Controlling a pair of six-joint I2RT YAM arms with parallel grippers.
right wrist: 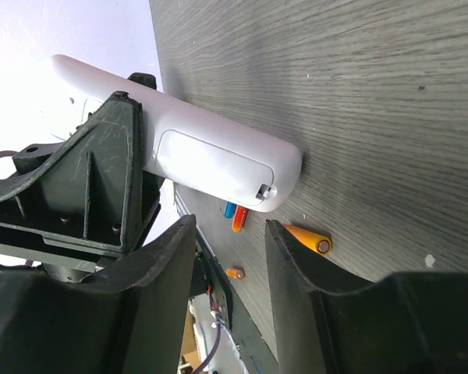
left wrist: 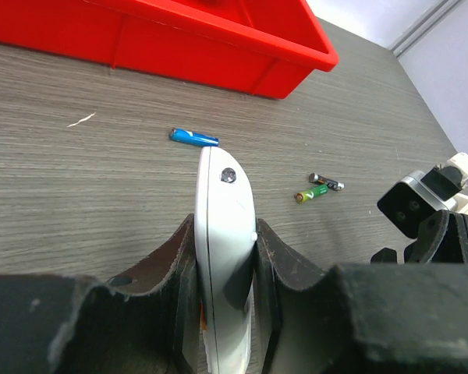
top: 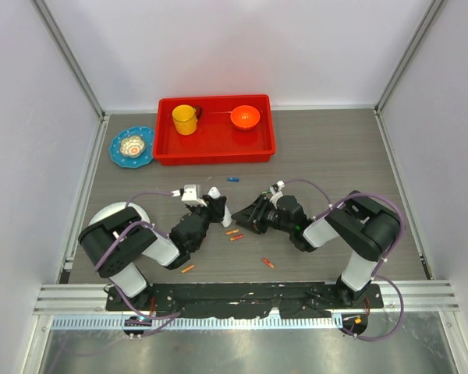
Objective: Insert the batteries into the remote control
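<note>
The white remote control stands edge-on between the fingers of my left gripper, which is shut on it. In the right wrist view its back shows a cover plate in place, and one rounded end is held above the table. My right gripper is open just short of that end, with nothing between its fingers. From above, the two grippers face each other mid-table. Loose batteries lie around: a blue one, a green one, orange ones.
A red tray at the back holds a yellow cup and an orange bowl. A blue plate sits left of it. A white round plate lies by the left arm.
</note>
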